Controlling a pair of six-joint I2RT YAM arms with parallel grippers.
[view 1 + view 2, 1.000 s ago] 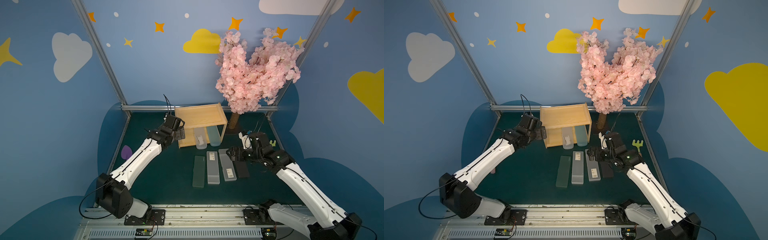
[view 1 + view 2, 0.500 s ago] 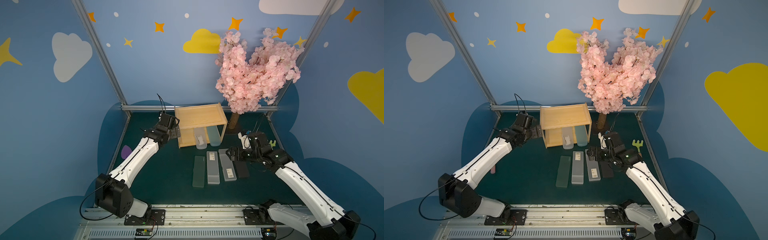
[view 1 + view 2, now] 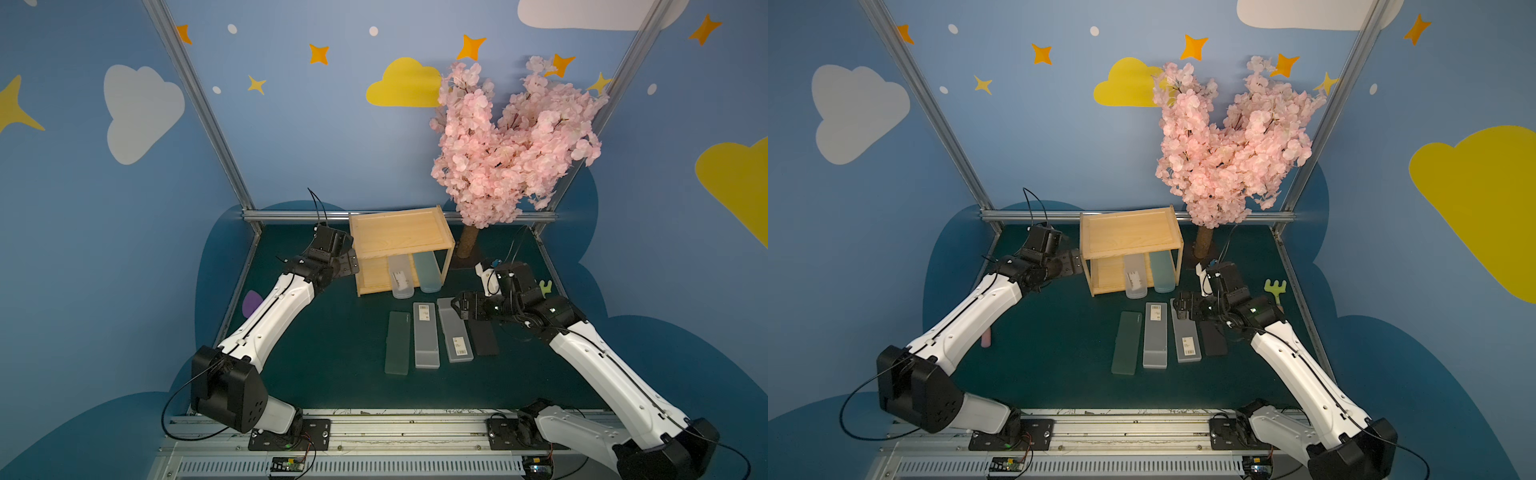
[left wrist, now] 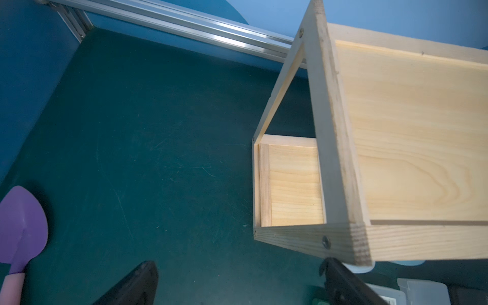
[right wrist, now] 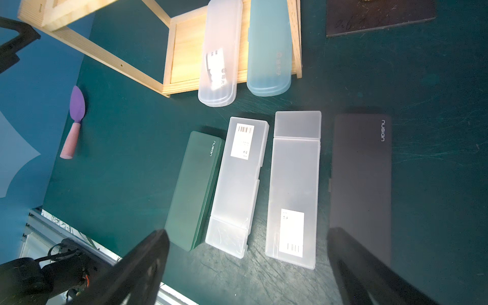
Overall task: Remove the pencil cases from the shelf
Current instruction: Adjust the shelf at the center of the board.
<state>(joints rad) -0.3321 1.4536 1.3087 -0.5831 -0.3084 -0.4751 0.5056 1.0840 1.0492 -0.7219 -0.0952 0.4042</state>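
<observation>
Green mat (image 3: 332, 353): mid-frame, pale wood shelf (image 3: 399, 232) holds clear case (image 3: 401, 282), blue case (image 3: 428, 274); left gripper (image 4: 239, 264), right gripper (image 5: 248, 232) wide, empty.

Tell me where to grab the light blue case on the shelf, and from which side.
Grip the blue case by the rounded end that juts past the front edge of the shelf, jaws across its narrow width, coming from the front. The top tier covers the rest, and the clear case and a post crowd its sides, so likely only that end is free.
</observation>
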